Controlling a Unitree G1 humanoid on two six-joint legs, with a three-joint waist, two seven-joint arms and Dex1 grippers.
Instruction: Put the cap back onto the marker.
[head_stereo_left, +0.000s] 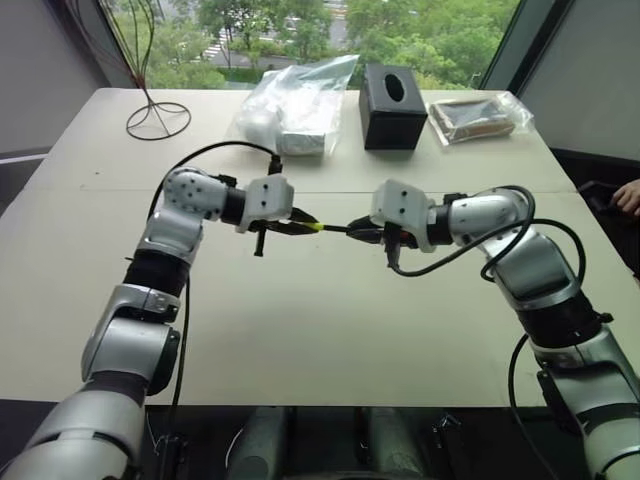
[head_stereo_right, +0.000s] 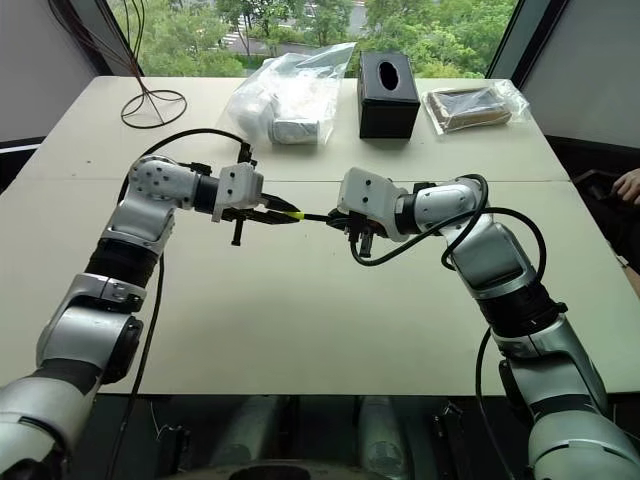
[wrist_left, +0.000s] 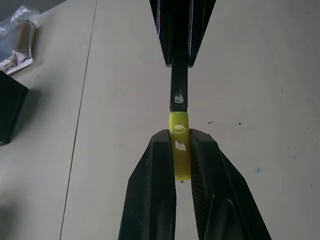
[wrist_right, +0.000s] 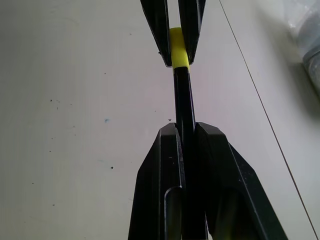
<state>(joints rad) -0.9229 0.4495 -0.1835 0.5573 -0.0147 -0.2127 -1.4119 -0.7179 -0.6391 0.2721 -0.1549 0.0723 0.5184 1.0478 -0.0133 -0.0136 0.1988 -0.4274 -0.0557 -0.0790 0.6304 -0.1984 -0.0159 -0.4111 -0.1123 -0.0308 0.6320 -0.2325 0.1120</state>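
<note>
I see my left tool (wrist_left: 181, 150) pinching the yellow cap (wrist_left: 179, 150) and my right tool (wrist_right: 186, 131) clamped on the black marker (wrist_right: 183, 97), both held above the pale surface (head_stereo_left: 330, 330). Cap and marker meet end to end between them. Beyond, a black box (head_stereo_left: 393, 106) stands on the surface.

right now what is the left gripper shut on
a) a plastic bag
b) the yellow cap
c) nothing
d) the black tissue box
b: the left gripper pinches the yellow cap between its fingers, meeting the end of the black marker held in the right gripper.
</note>
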